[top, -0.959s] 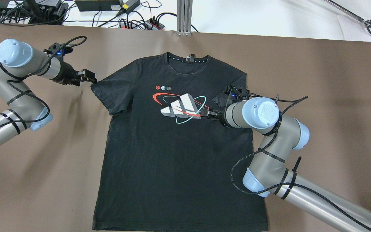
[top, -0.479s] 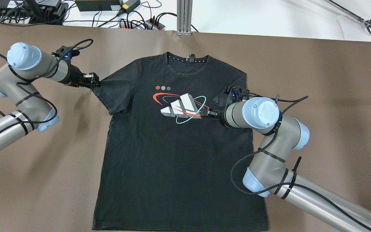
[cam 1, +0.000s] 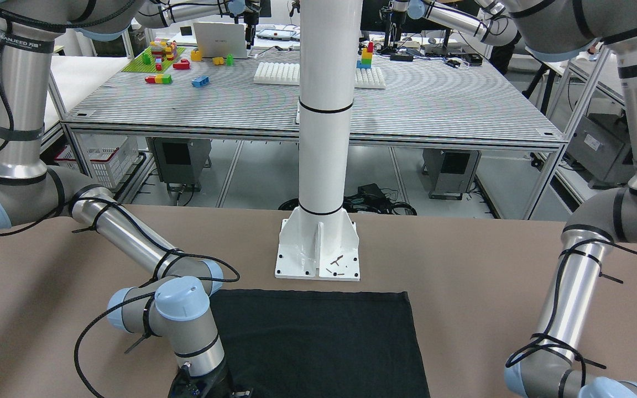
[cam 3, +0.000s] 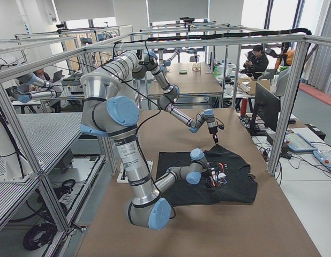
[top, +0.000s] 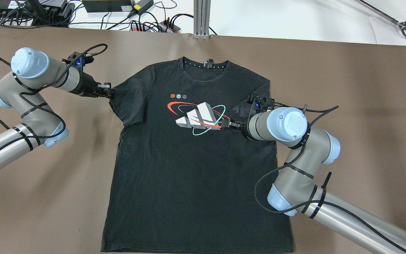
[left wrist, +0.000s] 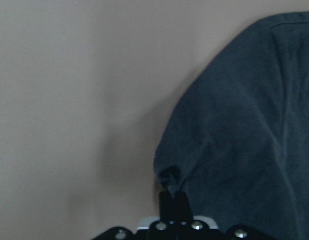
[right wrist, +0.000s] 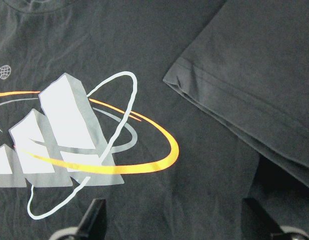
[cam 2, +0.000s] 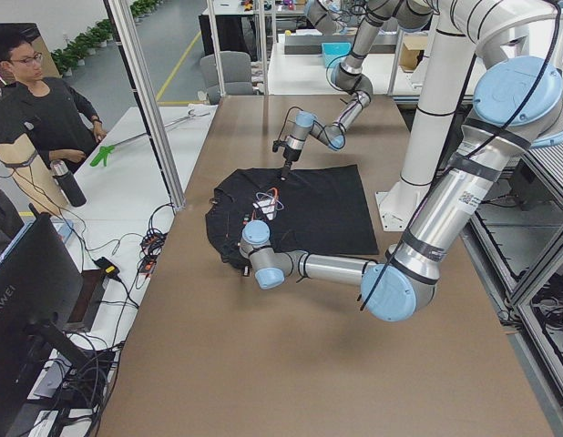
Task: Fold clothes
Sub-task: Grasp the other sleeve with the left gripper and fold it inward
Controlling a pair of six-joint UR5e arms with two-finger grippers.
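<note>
Brown tabletop point(top: 347, 77) carries a flat black fabric T-shirt point(top: 189, 169). Left gripper point(top: 109, 92) pinches its sleeve point(top: 125, 102) edge; right gripper point(top: 228, 125), jaws spread apart, sits over its printed chest logo point(top: 197, 118).

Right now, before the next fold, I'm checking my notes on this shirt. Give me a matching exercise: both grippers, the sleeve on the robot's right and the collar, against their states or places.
1. left gripper
2. right gripper
3. right-side sleeve
4. collar

A. folded in onto the chest
B. open, at the edge of the printed logo
C. toward the far edge of the table
D. shut on the edge of the left-side sleeve

Pairs: 1-D, 2-B, 3-A, 4-C.
</note>
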